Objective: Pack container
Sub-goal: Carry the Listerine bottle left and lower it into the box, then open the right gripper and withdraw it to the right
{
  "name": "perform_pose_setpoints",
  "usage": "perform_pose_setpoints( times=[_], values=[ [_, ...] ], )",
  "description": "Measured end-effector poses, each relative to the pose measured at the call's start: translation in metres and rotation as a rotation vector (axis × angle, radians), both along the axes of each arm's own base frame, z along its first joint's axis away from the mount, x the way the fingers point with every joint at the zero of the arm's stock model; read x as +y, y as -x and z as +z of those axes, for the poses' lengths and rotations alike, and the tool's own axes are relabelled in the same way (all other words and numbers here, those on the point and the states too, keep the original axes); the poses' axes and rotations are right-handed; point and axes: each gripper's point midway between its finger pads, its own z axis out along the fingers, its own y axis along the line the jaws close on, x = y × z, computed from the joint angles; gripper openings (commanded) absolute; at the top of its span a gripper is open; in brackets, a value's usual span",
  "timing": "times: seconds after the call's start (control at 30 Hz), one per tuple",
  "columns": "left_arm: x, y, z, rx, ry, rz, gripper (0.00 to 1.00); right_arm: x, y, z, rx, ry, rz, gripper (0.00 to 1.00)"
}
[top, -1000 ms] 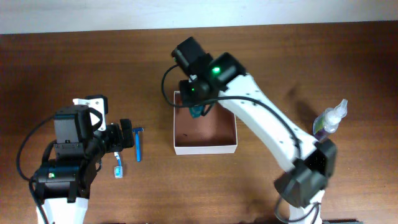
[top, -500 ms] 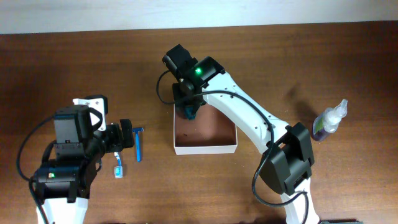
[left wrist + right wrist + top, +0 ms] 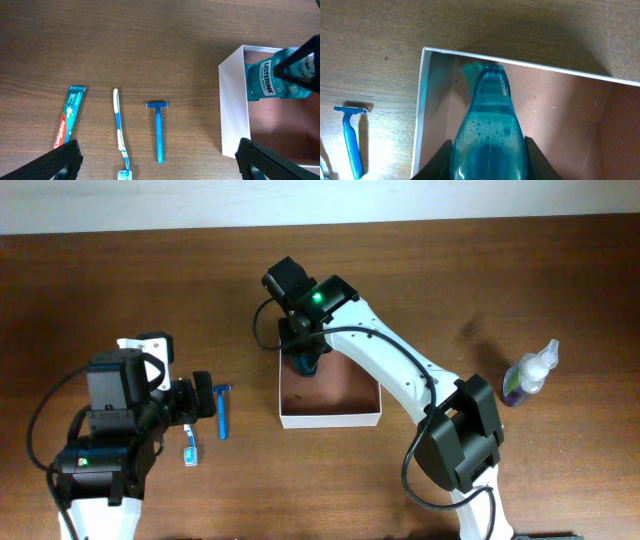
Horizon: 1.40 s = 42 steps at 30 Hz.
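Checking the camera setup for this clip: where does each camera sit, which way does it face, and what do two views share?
Overhead: fixed above the table, facing down; both arms and the container show.
Left wrist: on the left arm, facing down at toothpaste, toothbrush and razor; fingertips of the open left end effector fill the bottom corners.
Right wrist: on the right arm, facing down into the container; the right end effector clamps the mouthwash bottle.
Shared: both wrist views show razor, container, bottle.
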Motion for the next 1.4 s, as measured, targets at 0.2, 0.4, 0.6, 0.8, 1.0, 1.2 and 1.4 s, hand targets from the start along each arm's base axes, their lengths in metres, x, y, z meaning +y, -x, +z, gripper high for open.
perform_pose_setpoints(
  times=[0.2, 0.4, 0.6, 0.8, 1.0, 1.2, 1.4],
  values=[
    [0.0, 0.0, 0.0, 0.003, 0.0, 0.0, 0.99, 0.0, 0.0, 0.0, 0.001, 0.001, -0.001, 0.63],
    [0.0, 0.001, 0.0, 0.003, 0.0, 0.0, 0.99, -0.002, 0.002, -0.001, 0.011, 0.008, -0.001, 0.77],
    [0.0, 0.001, -0.001, 0.003, 0.0, 0.0, 0.99, -0.006, 0.008, 0.008, 0.011, 0.017, 0.02, 0.83],
    [0.0, 0.001, -0.001, 0.005, 0.0, 0.0, 0.99, -0.039, 0.022, 0.089, -0.119, 0.017, 0.003, 0.98],
    [0.0, 0.001, -0.001, 0.006, 0.0, 0.0, 0.99, -0.149, 0.032, 0.203, -0.329, -0.048, -0.216, 0.98],
    [0.0, 0.001, -0.001, 0.006, 0.0, 0.0, 0.99, -0.311, 0.053, 0.215, -0.281, 0.073, -0.601, 0.98],
    [0.0, 0.0, -0.004, 0.018, 0.0, 0.001, 1.0, -0.395, 0.064, 0.174, -0.123, 0.141, -0.756, 0.98]
  ],
)
